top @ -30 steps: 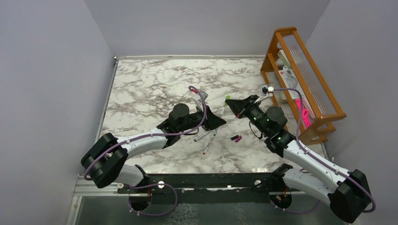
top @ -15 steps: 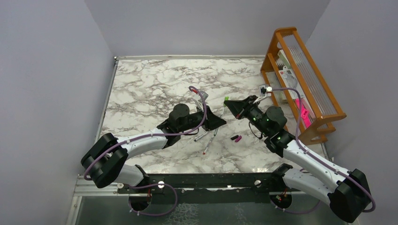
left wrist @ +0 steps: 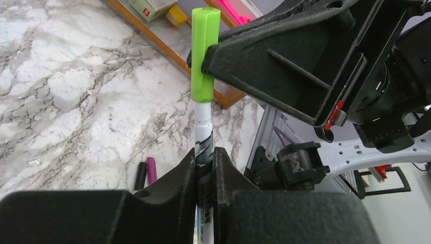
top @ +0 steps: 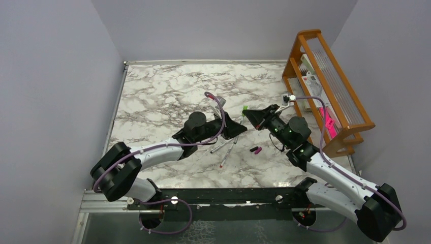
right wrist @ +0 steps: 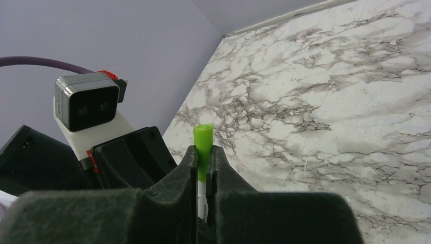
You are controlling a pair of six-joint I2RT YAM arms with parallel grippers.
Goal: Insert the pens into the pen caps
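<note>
Green cap (left wrist: 205, 51) and the first pen (left wrist: 203, 133) are meeting in the air above the marble desk (top: 152, 96), between the two arms. The right claw (right wrist: 203, 155) is pinching the cap by its sides. The left claw (left wrist: 205, 160) is pressed onto the pen's barrel and aims it into the cap's open end. In the left wrist view the pen's tip has gone into the cap, but a stretch of pale barrel shows below the rim. I would judge the pair started and probably not pushed fully home; the angle does not settle it.

That puts the task at its first of three joins, with none clearly finished. The black cap (top: 252, 149) and the magenta cap (top: 258, 150) lie side by side on the desk, just in front of the right arm, both without pens. A second pen (top: 218, 148) and a third pen (top: 226, 155) lie close together near them, partly shadowed by the left arm.

By count there are three pens, one held and two lying, and three caps, one held and two lying.
</note>
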